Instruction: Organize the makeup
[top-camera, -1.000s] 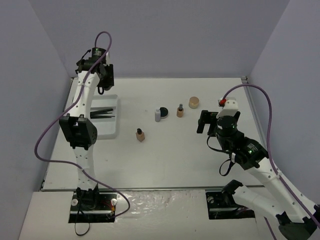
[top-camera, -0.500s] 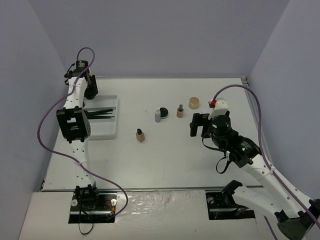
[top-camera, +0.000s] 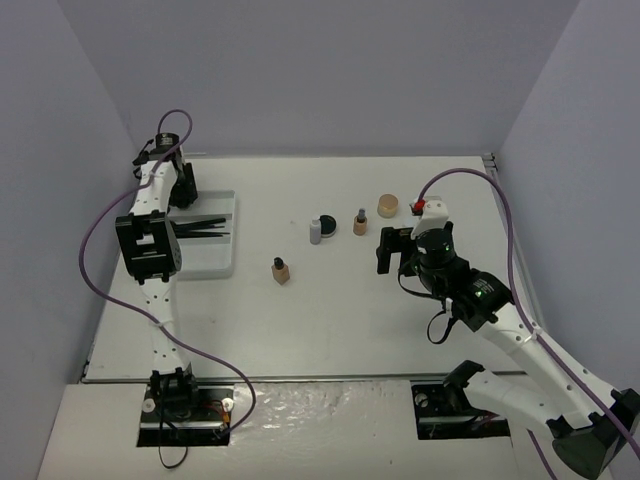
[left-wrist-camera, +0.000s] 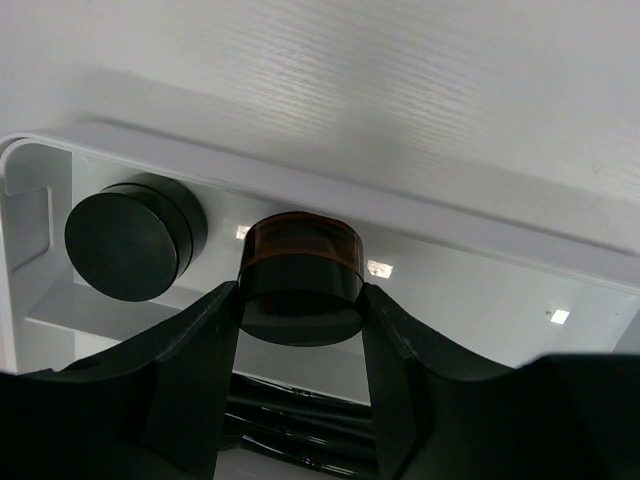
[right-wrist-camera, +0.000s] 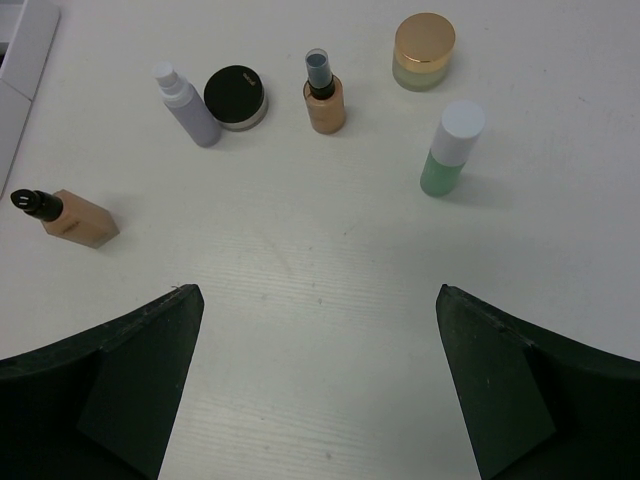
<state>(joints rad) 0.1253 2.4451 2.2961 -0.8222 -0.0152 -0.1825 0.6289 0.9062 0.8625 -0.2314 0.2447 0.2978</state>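
One table (top-camera: 330, 300): it is carrying the tray on the left and six loose makeup pieces across the middle.
Tray (left-wrist-camera: 480, 235): it is sitting at the left side of the table, already holding the brushes (top-camera: 205, 225) and a black pot (left-wrist-camera: 130, 245) at its far end.
Right gripper (right-wrist-camera: 317, 295): it is hovering over bare table with its fingers spread wide and nothing between them.
Left gripper (left-wrist-camera: 300, 310): it is reaching over the tray's far end, partly closed and pinching an amber pot (left-wrist-camera: 300, 265) by its sides.
Amber pot: it is hanging upright just beside the black pot (whether its base is touching the tray floor yet, I cannot tell).
Loose pieces: the jar (right-wrist-camera: 424, 50), green bottle (right-wrist-camera: 450, 150), beige bottle (right-wrist-camera: 324, 95), compact (right-wrist-camera: 236, 97) and grey bottle (right-wrist-camera: 187, 105) are standing; the square bottle (right-wrist-camera: 72, 217) is standing too, nearer the tray.
Step in hand: placing the amber pot in the tray, as I am judging it.
Doing it well: keeping the pot level, lowering straight until it is seated, staying off the black pot and the rim, then opening the fingers evenly and lifting straight up.
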